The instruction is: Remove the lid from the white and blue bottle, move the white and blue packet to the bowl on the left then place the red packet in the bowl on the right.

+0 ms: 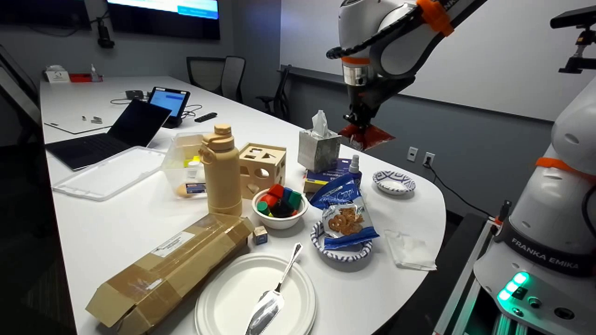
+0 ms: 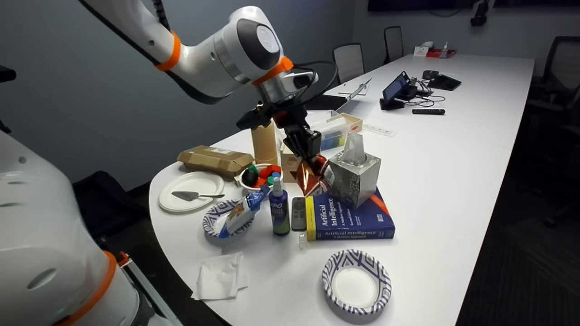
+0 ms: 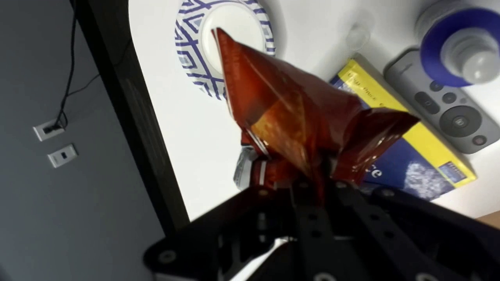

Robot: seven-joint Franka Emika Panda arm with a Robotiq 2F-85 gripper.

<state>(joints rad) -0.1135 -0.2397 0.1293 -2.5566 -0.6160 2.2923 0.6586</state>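
Observation:
My gripper (image 1: 361, 122) is shut on the red packet (image 1: 372, 137), which hangs from the fingertips above the table. The packet (image 3: 289, 105) covers much of the wrist view and hides part of the patterned bowl below it. That bowl (image 2: 383, 286) shows a bare white bottom in both exterior views. The white and blue packet (image 1: 348, 218) leans in the other patterned bowl (image 2: 212, 222), partly over its rim. The white and blue spray bottle (image 2: 279, 210) stands upright with its nozzle uncovered. A small clear lid (image 2: 302, 241) lies on the table near it.
A grey tissue box (image 2: 355, 176) stands on a thick blue book (image 2: 351, 226), close to the held packet. A grey remote (image 2: 298, 213), a bowl of coloured blocks (image 1: 279, 221), a tan flask (image 1: 222, 177), a wooden shape box (image 1: 263, 167) and a napkin (image 2: 220, 276) are around.

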